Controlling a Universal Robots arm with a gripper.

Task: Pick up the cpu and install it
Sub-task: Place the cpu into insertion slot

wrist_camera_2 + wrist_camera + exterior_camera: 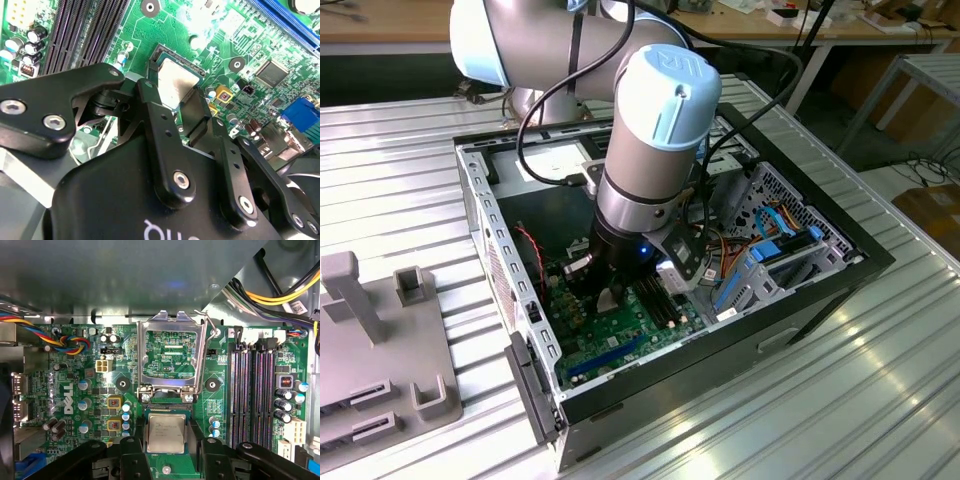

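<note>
Silver-grey cpu (166, 434), square, flat and face-up over the open socket (165, 408), jaws pinching two opposite edges

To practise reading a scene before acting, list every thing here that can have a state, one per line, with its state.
cpu: held over the open socket.
gripper: jaws shut on the cpu.
load plate: swung up, open.
lever: released, raised.
memory slots: empty.
computer case: lying on its side, side panel off.
</note>
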